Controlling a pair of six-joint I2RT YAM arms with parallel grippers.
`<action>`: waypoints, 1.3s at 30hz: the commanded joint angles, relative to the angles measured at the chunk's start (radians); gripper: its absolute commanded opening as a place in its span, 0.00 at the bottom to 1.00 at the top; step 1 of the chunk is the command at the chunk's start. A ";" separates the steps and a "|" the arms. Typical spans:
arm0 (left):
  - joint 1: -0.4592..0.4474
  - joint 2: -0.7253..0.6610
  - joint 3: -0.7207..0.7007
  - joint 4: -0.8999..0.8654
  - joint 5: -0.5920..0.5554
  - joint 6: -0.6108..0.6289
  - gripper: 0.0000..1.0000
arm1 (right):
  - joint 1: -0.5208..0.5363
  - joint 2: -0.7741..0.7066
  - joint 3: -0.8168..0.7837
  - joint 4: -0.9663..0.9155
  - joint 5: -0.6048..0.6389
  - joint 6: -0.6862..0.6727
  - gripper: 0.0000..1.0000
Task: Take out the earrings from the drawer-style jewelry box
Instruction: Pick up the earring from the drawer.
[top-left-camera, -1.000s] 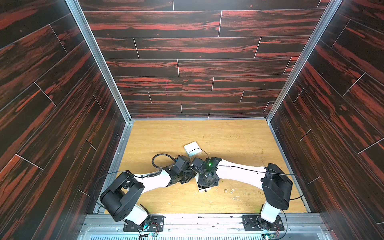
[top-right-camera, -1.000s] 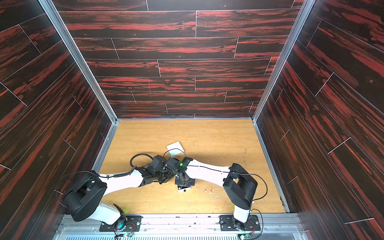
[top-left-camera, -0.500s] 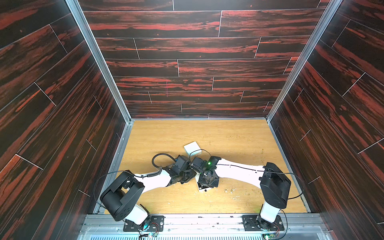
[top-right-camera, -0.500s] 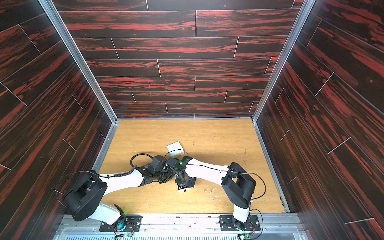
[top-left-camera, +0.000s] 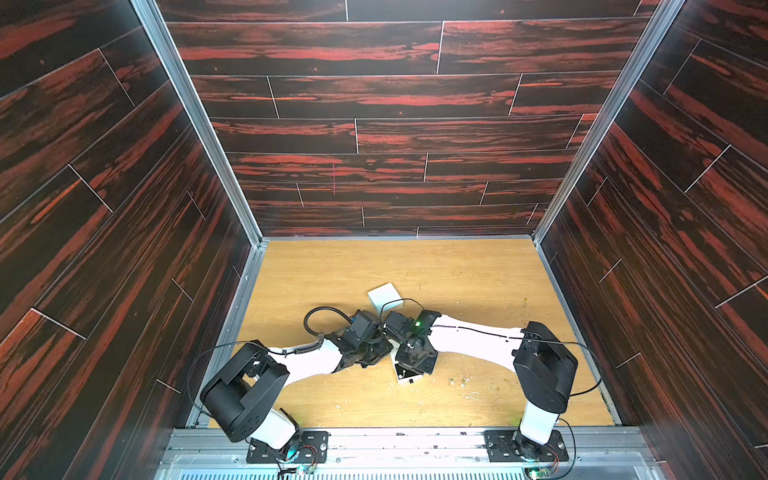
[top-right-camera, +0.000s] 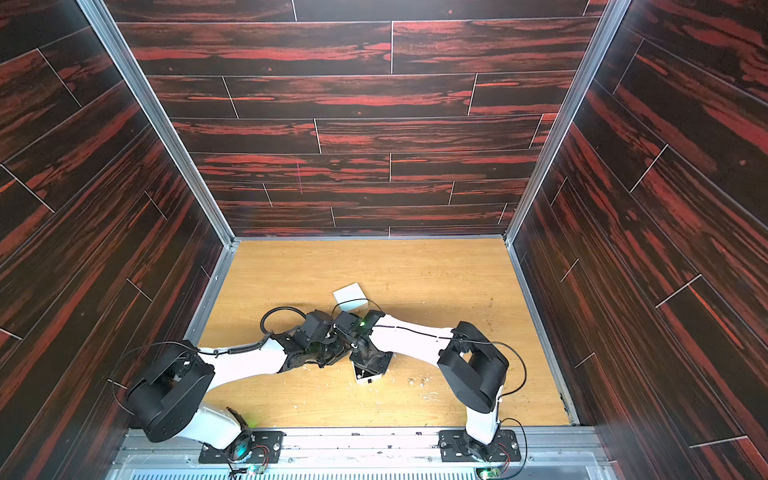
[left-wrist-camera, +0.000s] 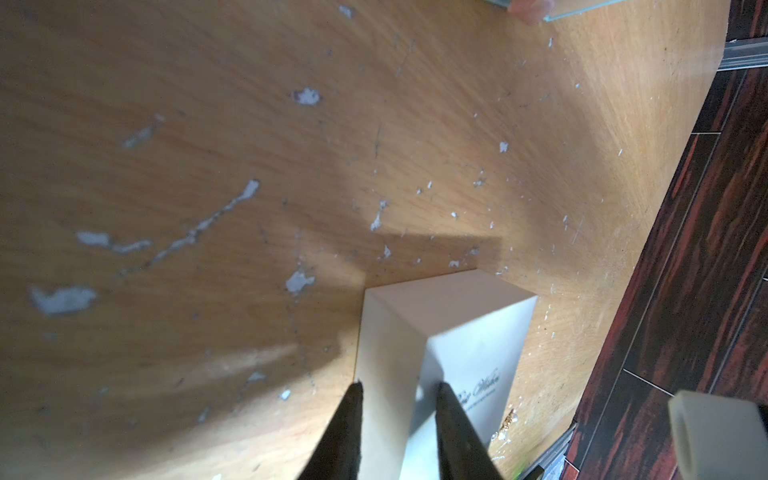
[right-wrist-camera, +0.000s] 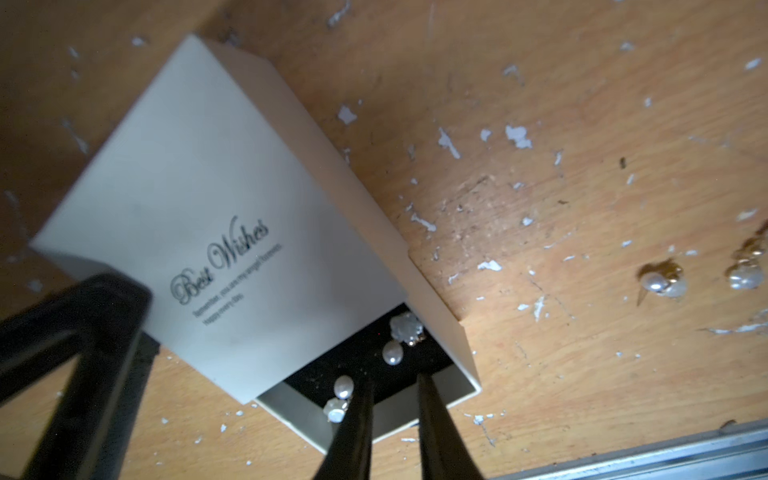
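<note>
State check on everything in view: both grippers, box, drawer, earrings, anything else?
left gripper: shut on jewelry box.
right gripper: slightly open over drawer, holding nothing.
jewelry box: flat on table, clamped by left gripper.
drawer: partly slid out.
earrings in drawer: two, loose on black lining.
earrings outside: two, lying on table.
second white box: on table, untouched.

Both top views look down from high above the table; both close wrist views share the jewelry box.
</note>
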 joint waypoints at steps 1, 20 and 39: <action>0.004 0.031 -0.005 -0.086 -0.028 0.015 0.32 | -0.009 0.015 -0.027 0.025 -0.023 0.030 0.22; 0.004 0.033 -0.002 -0.089 -0.019 0.019 0.32 | -0.031 0.032 -0.070 0.071 -0.023 0.013 0.17; 0.004 0.039 0.001 -0.087 -0.018 0.022 0.32 | -0.018 0.002 -0.005 0.027 0.047 -0.052 0.06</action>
